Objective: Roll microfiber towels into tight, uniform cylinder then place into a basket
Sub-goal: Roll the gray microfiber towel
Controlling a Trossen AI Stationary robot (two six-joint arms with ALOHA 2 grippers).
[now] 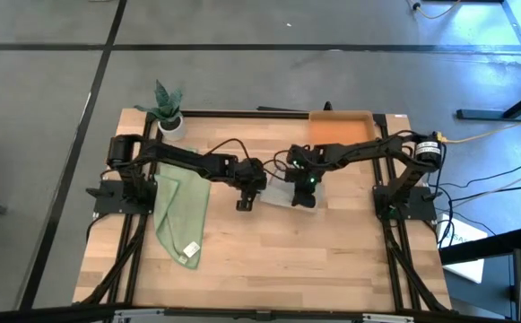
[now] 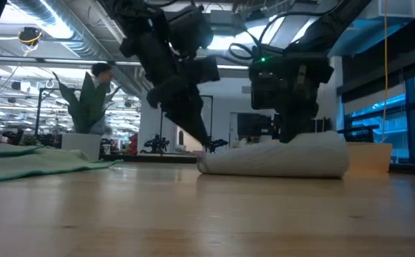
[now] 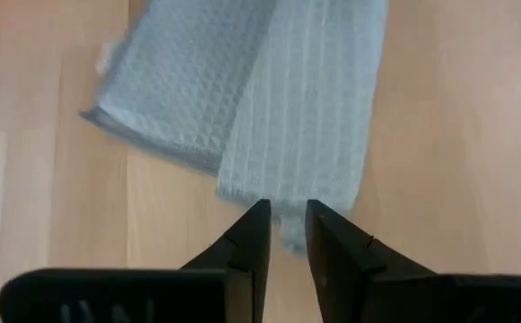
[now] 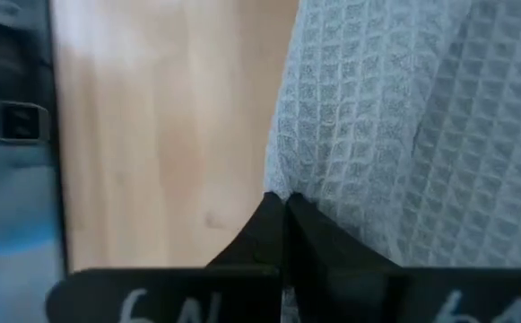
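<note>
On a wooden table [image 1: 269, 260], the right gripper [image 4: 282, 208], fingers pressed together, pinches the rolled grey towel [image 2: 278, 158] at mid-table, while the left gripper [image 3: 285, 220], fingers slightly apart, hovers at the towel's other end.

Rolled towel [image 1: 282, 195] at mid-table [image 1: 287, 260], between left gripper [image 1: 245, 204] and right gripper [image 1: 303, 199]. Flat towel [image 1: 181, 211] well to its left, under the left arm. Basket [image 1: 341, 127] on the far edge, plant pot [image 1: 170, 123] at the far left corner.
</note>
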